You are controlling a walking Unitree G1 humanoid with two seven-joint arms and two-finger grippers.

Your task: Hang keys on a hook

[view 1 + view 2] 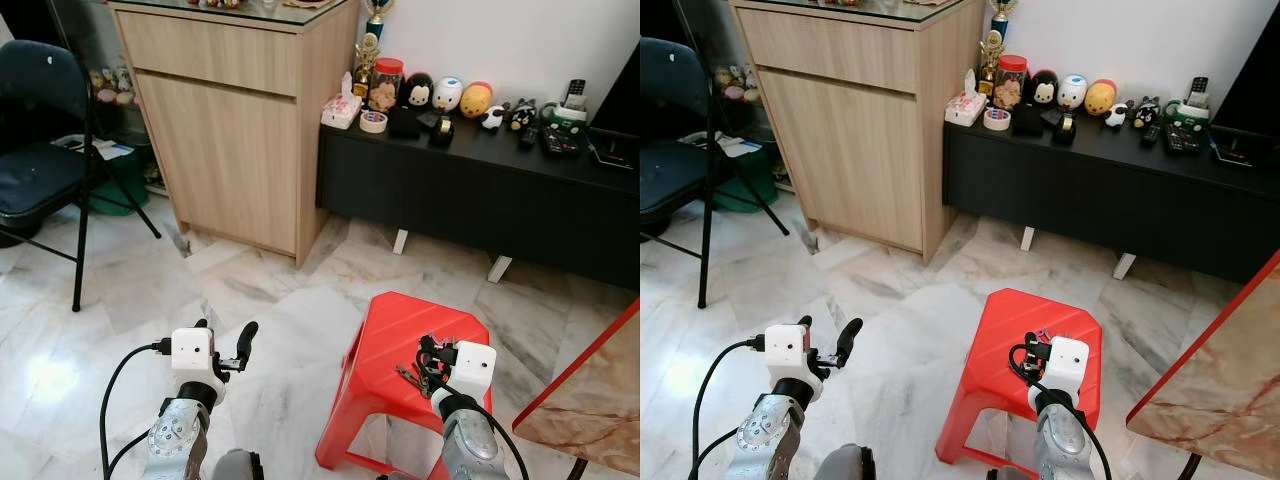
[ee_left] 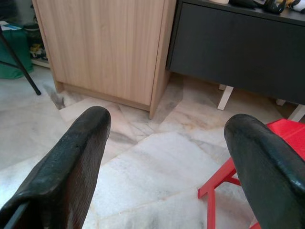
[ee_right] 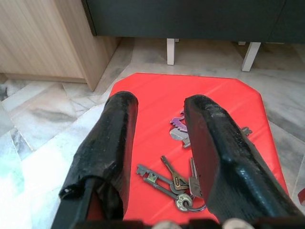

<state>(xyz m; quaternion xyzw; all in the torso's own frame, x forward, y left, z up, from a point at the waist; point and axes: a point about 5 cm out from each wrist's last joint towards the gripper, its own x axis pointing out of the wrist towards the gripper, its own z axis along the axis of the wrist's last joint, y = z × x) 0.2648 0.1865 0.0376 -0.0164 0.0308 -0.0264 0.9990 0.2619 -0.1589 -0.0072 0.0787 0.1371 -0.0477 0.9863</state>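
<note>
Bunch of metal keys on ring lies flat on square red plastic stool, near stool's middle. Right gripper hovers over keys, fingers parted, grasping nothing. Left gripper raised over pale marble floor at stool's 9 o'clock, fingers spread wide, empty.

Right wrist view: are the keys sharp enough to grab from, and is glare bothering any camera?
Right wrist view: keys sharp on the red stool, partly hidden behind the right gripper. Left eye view: soft window glare on the marble floor, otherwise clear. Left wrist view: fingers slightly soft, background crisp.
</note>
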